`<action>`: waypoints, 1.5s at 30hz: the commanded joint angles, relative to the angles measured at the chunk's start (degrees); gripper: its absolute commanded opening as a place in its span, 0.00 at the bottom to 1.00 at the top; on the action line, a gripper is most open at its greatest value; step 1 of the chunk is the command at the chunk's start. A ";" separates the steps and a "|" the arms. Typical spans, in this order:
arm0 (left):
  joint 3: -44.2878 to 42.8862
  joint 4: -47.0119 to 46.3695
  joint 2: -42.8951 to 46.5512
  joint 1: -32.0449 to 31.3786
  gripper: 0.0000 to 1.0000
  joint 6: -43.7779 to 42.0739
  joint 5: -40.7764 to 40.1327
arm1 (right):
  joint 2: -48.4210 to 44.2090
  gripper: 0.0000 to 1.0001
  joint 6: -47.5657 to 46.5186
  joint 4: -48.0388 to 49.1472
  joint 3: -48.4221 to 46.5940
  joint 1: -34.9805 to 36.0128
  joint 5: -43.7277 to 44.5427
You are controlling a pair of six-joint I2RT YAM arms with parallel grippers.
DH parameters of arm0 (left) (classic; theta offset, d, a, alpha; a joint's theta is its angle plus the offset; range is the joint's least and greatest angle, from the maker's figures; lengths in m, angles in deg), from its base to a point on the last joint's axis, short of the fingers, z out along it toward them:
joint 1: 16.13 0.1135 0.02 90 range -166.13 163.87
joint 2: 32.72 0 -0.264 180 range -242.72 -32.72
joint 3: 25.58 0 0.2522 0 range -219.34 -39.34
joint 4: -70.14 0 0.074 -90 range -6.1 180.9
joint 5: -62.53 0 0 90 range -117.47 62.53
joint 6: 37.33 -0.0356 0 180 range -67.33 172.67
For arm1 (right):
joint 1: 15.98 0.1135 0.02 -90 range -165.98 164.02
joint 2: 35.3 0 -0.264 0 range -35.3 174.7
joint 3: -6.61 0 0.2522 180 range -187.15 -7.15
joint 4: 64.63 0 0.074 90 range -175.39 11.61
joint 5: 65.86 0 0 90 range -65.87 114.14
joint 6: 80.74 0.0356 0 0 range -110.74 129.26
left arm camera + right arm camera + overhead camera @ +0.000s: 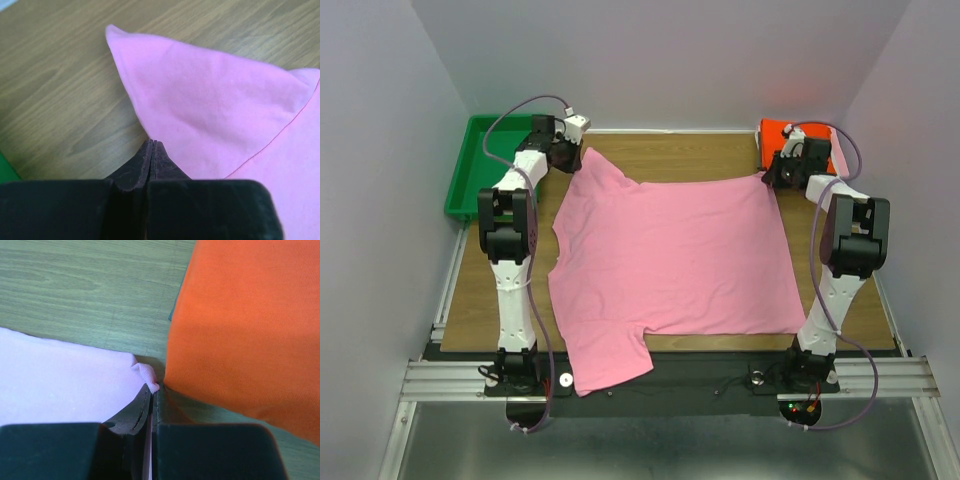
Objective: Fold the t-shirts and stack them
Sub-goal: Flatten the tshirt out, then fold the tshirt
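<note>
A large pink t-shirt [670, 250] lies spread flat on the wooden table, its near sleeve hanging over the front edge. My left gripper [564, 152] is at its far-left sleeve corner. In the left wrist view the jaws [152, 143] are shut with the sleeve's edge [200, 100] running into their tips. My right gripper [775, 172] is at the shirt's far-right corner. Its jaws [154, 390] are shut on a small fold of pale pink cloth [145, 374]. An orange-red t-shirt [798, 138] lies folded just beyond the right gripper, close against it in the right wrist view [245, 330].
A green plastic tray [472, 165] stands at the back left, beside the left arm. A paler pink cloth [841, 152] shows under the orange shirt's right side. Bare wood [490, 290] runs along the left of the pink shirt. Grey walls close in the table.
</note>
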 commanded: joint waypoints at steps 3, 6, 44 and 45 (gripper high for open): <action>-2.62 -1.34 2.20 0.32 0.00 0.00 0.70 | -2.43 0.01 -0.81 1.66 -0.87 0.43 0.16; -3.14 -2.13 1.85 0.32 0.00 0.88 1.40 | -2.08 0.01 -0.72 1.39 -1.66 0.43 0.08; -4.74 -0.81 -1.58 -1.52 0.00 0.88 -4.14 | -0.59 0.01 -1.51 0.95 -2.89 0.43 1.04; -2.99 -1.86 0.51 -1.26 0.00 0.88 -3.79 | -1.02 0.01 -1.68 0.95 -2.80 0.43 1.13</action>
